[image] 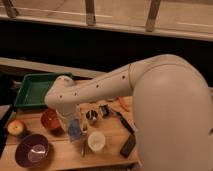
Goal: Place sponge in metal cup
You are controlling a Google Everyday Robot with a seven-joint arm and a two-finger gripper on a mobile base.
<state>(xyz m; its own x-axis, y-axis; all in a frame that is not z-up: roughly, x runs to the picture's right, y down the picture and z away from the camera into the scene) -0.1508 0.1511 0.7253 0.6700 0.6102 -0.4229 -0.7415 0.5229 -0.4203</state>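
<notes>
I've got the pincer [71,121] down at the sponge [75,131], can't tell if it's spread or pinching, sponge just left of the cup [91,117] and not in it, so lift and drop seem left.

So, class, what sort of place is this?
Likely an indoor test area set up kitchen-style: a wooden table holds a bowl, apple and tray, with a railing behind. The claw is low over the table, beside the metal cup.
</notes>
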